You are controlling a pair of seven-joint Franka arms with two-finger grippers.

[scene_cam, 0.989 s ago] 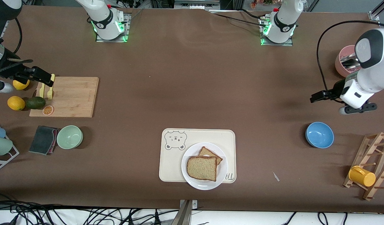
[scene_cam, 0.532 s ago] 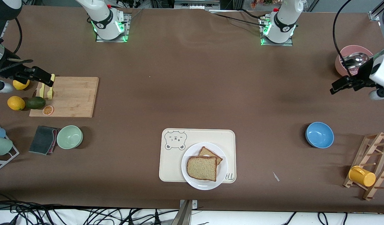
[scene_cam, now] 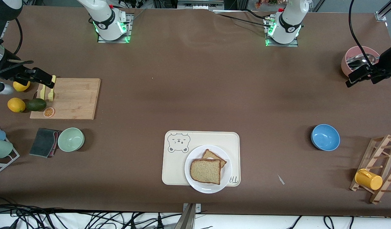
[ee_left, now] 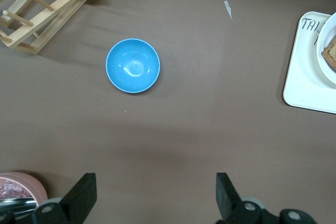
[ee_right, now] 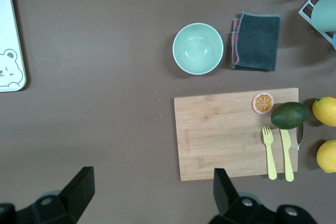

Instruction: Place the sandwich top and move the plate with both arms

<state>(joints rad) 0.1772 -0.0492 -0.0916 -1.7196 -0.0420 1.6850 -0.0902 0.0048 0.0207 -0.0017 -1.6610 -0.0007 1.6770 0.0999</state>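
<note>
Front view is showing the sandwich top (scene_cam: 205,171) lying flat on the white plate (scene_cam: 226,178), overlapping a second bread slice (scene_cam: 214,156) that is peeking out on the side nearer my bases. The plate is sitting on the cream bear tray (scene_cam: 174,173), over the tray's corner nearest the front camera at the left arm's end, its rim hanging slightly past the tray's edge. I am judging the bread step done, since the slice is resting there with nothing gripping it, and the two-arm plate move not yet begun.

I am holding my left tool (scene_cam: 362,75) up over the counter (scene_cam: 195,95), beside the pink bowl (scene_cam: 349,65) with the metal spoon (scene_cam: 362,59), well apart from the plate toward the left arm's end. Its fingers (ee_left: 84,195) are spread wide in the left wrist view and holding nothing; the blue bowl (ee_left: 133,65) is lying below them, with the tray's corner at the edge of that view.

I am holding my right tool (scene_cam: 39,78) over the edge of the wooden cutting board (scene_cam: 71,98), by the yellow fork (scene_cam: 50,92), well apart from the plate toward the right arm's end. Its fingers (ee_right: 79,187) are also gaping wide and empty.

Both tools are parked out at the ends, probably to keep the plate unobstructed. My guess is that each needs to come in to one side of the rim.
</note>
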